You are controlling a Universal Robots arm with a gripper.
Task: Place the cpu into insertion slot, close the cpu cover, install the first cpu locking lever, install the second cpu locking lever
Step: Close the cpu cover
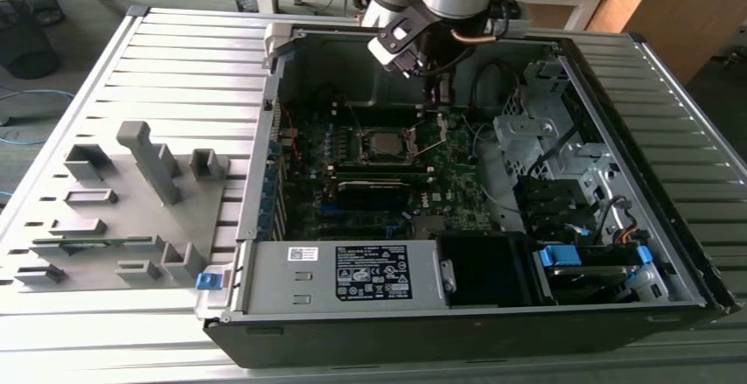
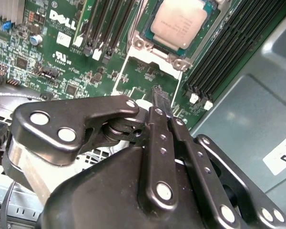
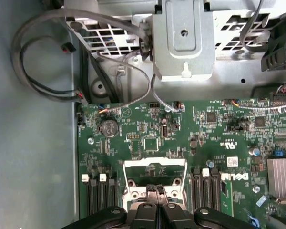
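Note:
The cpu, a flat silver-grey square, lies in its socket on the green motherboard. The silvery cpu cover stands open beside it. In the exterior view the cpu sits mid-board inside the open computer case. My gripper hangs just behind the socket and toward the exterior view's right of it. Its black fingers are shut, with nothing between them. In both wrist views the gripper hovers at the socket frame's edge, apart from the chip. I can pick out the locking levers.
Black memory slots flank the socket. A metal drive cage and loose cables stand on the exterior view's right, with the power supply in front. A finned heatsink sits on the board. Grey fixture blocks lie outside the case.

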